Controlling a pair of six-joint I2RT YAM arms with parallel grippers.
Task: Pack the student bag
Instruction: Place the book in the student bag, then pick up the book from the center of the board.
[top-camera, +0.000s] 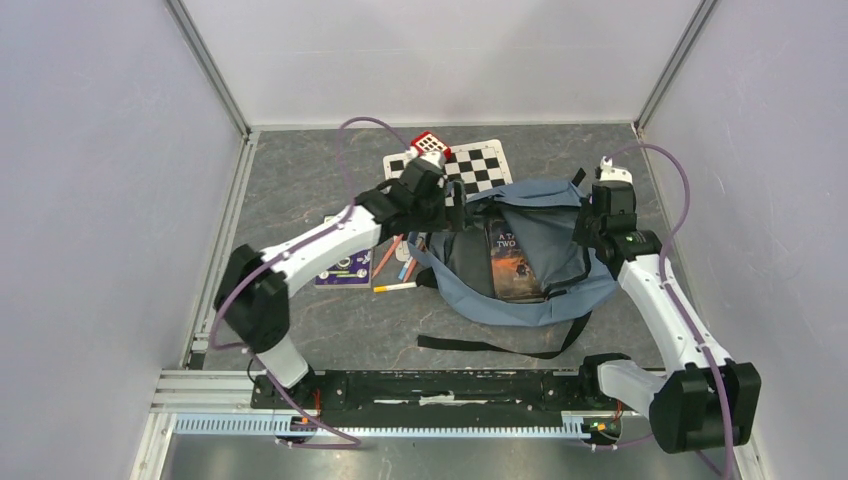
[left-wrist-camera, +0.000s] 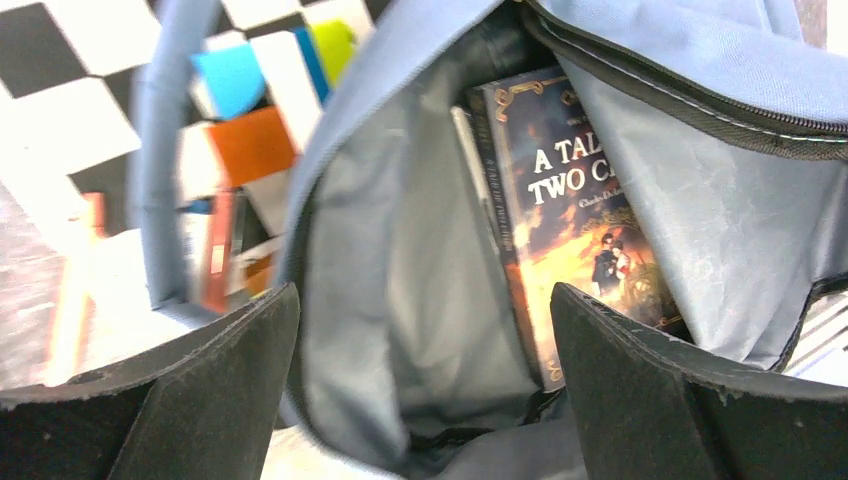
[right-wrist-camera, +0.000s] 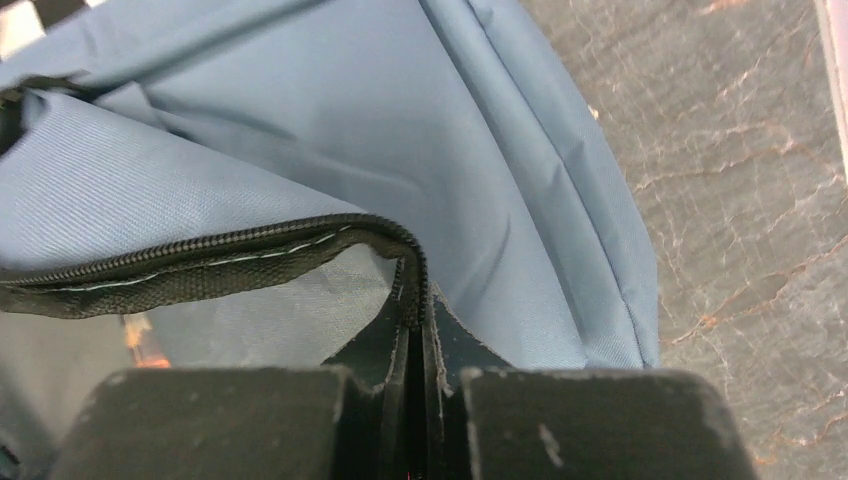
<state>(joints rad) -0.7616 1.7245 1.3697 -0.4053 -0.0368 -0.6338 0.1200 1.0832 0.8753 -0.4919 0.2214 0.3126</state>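
- While the student bag (top-camera: 530, 200) lies in the middle of the grey, stone-veined tabletop (top-camera: 300, 180), its soft blue-grey woven fabric sags open along a dark toothed zipper (right-wrist-camera: 200, 255)
- Inside, a flat rectangular glossy book (left-wrist-camera: 575, 210) rests against the smooth grey lining (left-wrist-camera: 400, 250)
- Left claw (left-wrist-camera: 420, 330): matte black jaws spread wide, holding nothing, just above the bag's mouth
- Right claw (right-wrist-camera: 420, 385): closed, pinching the zipper edge at the bag's right side

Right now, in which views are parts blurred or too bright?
Left wrist: the book inside the student bag reads clearly, but the checkerboard and coloured items at left are blurred and washed out. Right wrist: the bag's zipper is sharp. Top external: even light, no glare.
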